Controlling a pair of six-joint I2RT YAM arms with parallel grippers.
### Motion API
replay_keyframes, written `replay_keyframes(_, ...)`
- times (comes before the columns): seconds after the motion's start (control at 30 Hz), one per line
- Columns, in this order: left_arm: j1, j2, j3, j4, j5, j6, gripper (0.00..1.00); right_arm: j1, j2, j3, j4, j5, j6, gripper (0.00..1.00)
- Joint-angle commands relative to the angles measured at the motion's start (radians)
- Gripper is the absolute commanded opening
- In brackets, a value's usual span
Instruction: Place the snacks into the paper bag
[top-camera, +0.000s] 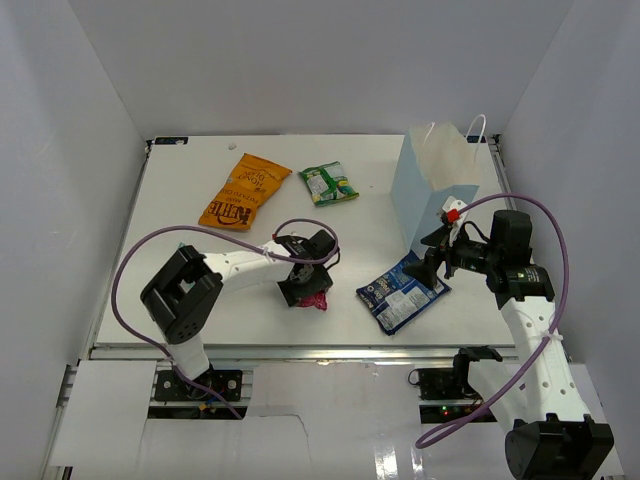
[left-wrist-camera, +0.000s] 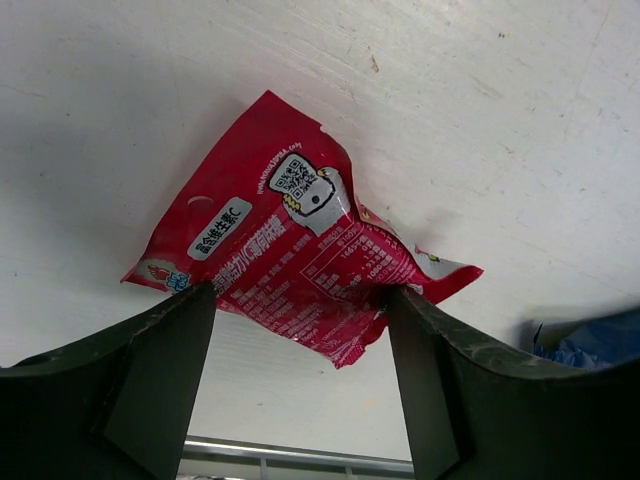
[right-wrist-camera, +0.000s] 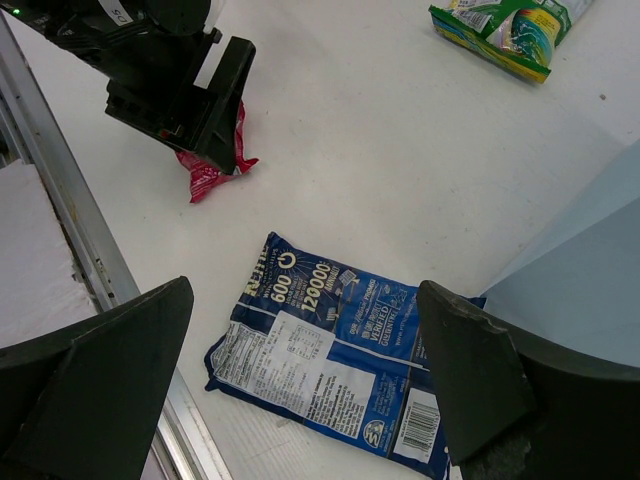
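Crimson foil packet (left-wrist-camera: 285, 265) lies crinkled, white labels printed across it

Looking down from high behind the near edge over the whole worktop (top-camera: 190, 200). Peering close from the left wrist onto the small red packet (left-wrist-camera: 290, 260). Viewing from the right wrist, farther back, sharing that packet.

On the white table (top-camera: 190, 170), an orange chip bag (top-camera: 244, 190) and a green packet (top-camera: 329, 183) lie at the back. A red packet (left-wrist-camera: 280, 250) and a blue-and-white packet (top-camera: 402, 292) lie nearer. The paper bag (top-camera: 435, 185) stands upright at the right.
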Motion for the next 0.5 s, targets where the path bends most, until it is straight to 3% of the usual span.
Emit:
replay_keyframes(0.0, -0.006, 0.043, 0.006, -0.023, -0.033, -0.01, 0.77, -0.002, -0.014, 0.003, 0.017, -0.019, -0.012, 0.98)
replay_keyframes(0.23, -0.007, 0.065, 0.017, -0.019, -0.034, 0.048, 0.42, -0.002, -0.017, 0.001, 0.019, -0.019, -0.012, 0.98)
replay_keyframes(0.27, -0.006, 0.059, 0.021, -0.02, -0.037, 0.079, 0.32, -0.002, -0.017, 0.001, 0.017, -0.021, -0.012, 0.98)
replay_keyframes(0.37, -0.012, 0.024, 0.047, -0.017, -0.057, 0.157, 0.18, -0.002, -0.018, 0.001, 0.015, -0.029, -0.017, 0.98)
replay_keyframes(0.47, -0.019, -0.022, 0.069, 0.013, -0.054, 0.282, 0.14, -0.002, -0.012, 0.001, -0.004, -0.062, -0.037, 0.98)
